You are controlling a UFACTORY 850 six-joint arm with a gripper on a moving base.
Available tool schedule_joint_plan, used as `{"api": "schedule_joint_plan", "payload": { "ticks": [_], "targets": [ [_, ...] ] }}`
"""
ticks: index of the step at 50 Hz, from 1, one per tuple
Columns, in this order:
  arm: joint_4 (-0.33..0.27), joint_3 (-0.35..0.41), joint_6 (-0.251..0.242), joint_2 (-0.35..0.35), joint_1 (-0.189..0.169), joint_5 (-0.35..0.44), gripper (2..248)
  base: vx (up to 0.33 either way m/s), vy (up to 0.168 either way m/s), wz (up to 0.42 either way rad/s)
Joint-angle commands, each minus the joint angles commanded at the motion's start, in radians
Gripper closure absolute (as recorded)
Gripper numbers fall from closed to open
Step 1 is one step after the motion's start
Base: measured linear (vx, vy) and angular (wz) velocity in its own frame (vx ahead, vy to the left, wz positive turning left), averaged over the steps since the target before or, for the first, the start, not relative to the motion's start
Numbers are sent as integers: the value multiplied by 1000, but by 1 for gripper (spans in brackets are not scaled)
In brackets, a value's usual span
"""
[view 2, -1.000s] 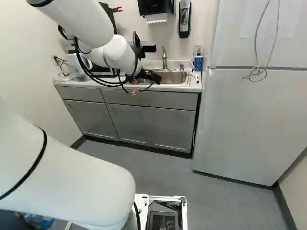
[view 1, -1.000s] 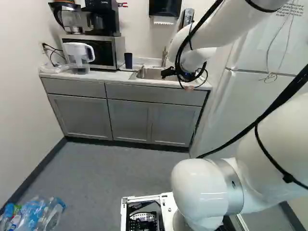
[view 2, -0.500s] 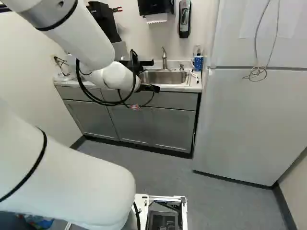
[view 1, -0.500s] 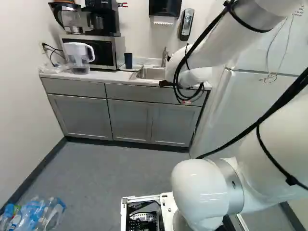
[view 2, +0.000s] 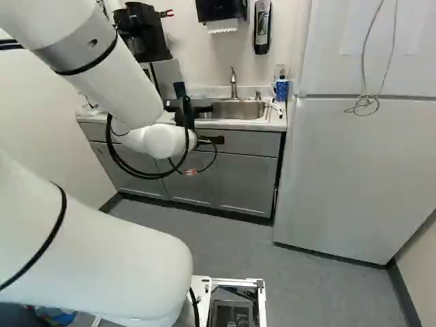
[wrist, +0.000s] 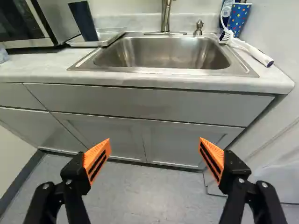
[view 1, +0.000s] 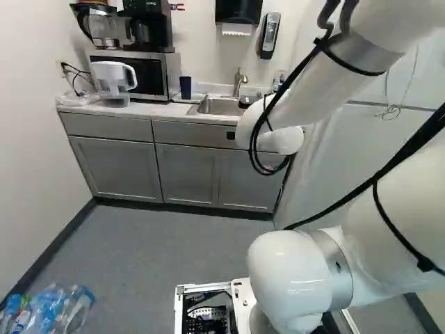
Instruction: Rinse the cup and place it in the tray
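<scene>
The dark navy cup [wrist: 84,22], smooth-sided and slightly tapered, stood upright in the shallow, pale grey tray [wrist: 112,34], towards the end nearest the microwave [view 1: 147,75] with its boxy metal case and glossy black door. Tray and cup sat on the worktop [wrist: 35,69], a pale slab with faint mottling and a softly rounded front edge, just beside the sink [wrist: 168,52]. That was a rectangular basin of brushed stainless steel with curved corners and a flat metal rim, a slim metal faucet [wrist: 165,16] rising behind it and a small, squat metal pump [wrist: 199,29] next to that.

At the sink's other side a white brush [wrist: 252,50] with a long handle lay on the worktop, near a bright blue, dotted tumbler [wrist: 238,19]. In front of the microwave was a clear plastic pitcher [view 1: 113,82] with a white lid and looped handle.

The arm [view 2: 95,65], all smooth white tubes and rounded joints looped with black cable, held its black gripper [view 2: 217,125] in front of the sink, just out from the near side of the worktop. The jaws were released, standing wide apart, their wedge-shaped orange pads [wrist: 99,157] cut with dark slots. Ahead of and below them were flat grey cabinet doors [wrist: 105,135] with recessed panels, and a speckled grey floor [wrist: 149,191].
</scene>
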Motion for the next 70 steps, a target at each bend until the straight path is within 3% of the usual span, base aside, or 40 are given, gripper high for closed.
{"api": "schedule_joint_plan", "payload": {
  "ticks": [35, 70],
  "targets": [
    [-20, 163, 4, 7, 22, 238, 3, 0, 0, 0],
    [-28, 231, 6, 9, 31, 338, 3, 0, 0, 0]
  ]
}}
